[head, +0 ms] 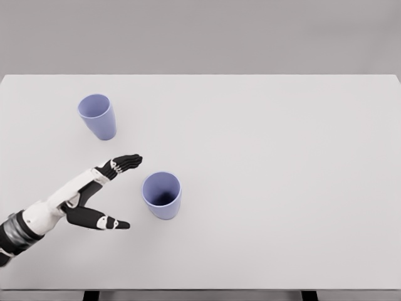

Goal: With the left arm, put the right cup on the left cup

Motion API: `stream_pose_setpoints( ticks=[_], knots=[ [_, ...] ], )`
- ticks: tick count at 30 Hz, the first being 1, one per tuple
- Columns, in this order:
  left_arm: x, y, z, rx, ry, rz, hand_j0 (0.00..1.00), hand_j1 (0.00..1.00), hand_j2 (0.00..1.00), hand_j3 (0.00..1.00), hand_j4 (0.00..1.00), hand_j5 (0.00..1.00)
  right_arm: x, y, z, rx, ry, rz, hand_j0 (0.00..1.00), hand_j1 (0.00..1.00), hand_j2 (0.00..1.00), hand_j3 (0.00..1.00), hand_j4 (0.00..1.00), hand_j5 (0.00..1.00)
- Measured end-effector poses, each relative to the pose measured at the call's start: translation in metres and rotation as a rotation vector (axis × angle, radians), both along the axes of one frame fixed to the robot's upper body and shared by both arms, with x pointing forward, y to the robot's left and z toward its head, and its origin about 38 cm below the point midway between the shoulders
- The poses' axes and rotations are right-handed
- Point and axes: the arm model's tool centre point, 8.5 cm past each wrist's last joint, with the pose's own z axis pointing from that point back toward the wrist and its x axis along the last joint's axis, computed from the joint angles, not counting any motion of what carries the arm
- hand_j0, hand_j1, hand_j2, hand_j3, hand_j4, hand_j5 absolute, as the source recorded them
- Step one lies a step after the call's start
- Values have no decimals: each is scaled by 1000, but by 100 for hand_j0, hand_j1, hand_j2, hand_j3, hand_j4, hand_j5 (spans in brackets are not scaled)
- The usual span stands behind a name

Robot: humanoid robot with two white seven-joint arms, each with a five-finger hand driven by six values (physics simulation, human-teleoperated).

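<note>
Cups: two are in view, both lavender-blue, both upright with the open mouth facing up. The right cup (162, 195) stands in the left half of the table (282, 175), nearer the front edge than the back edge, and nothing touches it. The left cup (98, 116) stands nearer the back-left corner, well apart from the first and likewise free of contact.

Hands: one is in view. The left hand (97, 194) enters from the lower left, at the front-left part of the table, on a white forearm with a dark wrist section. Its dark fingers (125, 163) are extended and its thumb (106, 221) is spread away from them, so the hand is released and grasps nothing. It lies just beside the right cup, on that cup's left side, with a visible gap between them; the cup stands opposite the opening between fingers and thumb.

Surface: the table is plain white and flat. A uniform grey wall lies behind its back edge. Two dark supports show below the front edge.

Clearance: the whole right half of the table carries no objects. Open surface also separates the two cups and borders each cup on all sides.
</note>
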Motion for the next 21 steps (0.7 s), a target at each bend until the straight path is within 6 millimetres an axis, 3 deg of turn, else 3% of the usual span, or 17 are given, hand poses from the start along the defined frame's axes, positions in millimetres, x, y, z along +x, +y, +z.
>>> stream_pose_setpoints(
  ticks=[7,16,21],
  knots=[
    [9,-8,-5,63,58,-2,100,100,100,100,100,100,0,0,0,0,0,0,100,100,100,100,100,100],
    [15,-8,-9,5,170,30,100,100,100,100,100,100,0,0,0,0,0,0,100,100,100,100,100,100],
    [18,-18,-13,-24,207,34,100,100,100,100,100,100,0,0,0,0,0,0,100,100,100,100,100,100]
  ],
)
